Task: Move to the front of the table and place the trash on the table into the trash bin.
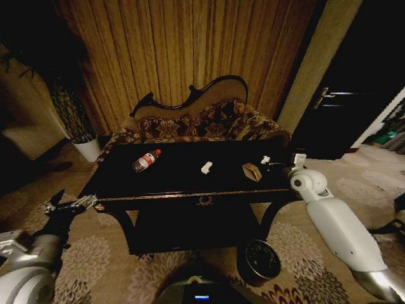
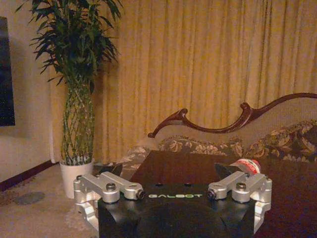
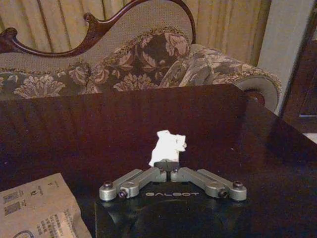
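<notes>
The one word I can read is GALBOT. It stands in pale letters on the black body of my left gripper (image 2: 168, 181), seen from the left wrist, and again on the black body of my right gripper (image 3: 170, 169), seen from the right wrist. The tan wrapper (image 3: 37, 210) on the table carries small printed lines, too fine to read. The bottle's red label (image 1: 147, 159) shows no legible lettering.

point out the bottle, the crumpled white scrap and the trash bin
bottle (image 1: 145, 161), head view, on its red label
crumpled white scrap (image 3: 168, 146), right wrist view, middle of the paper
trash bin (image 1: 261, 260), head view, on its dark inside
</notes>
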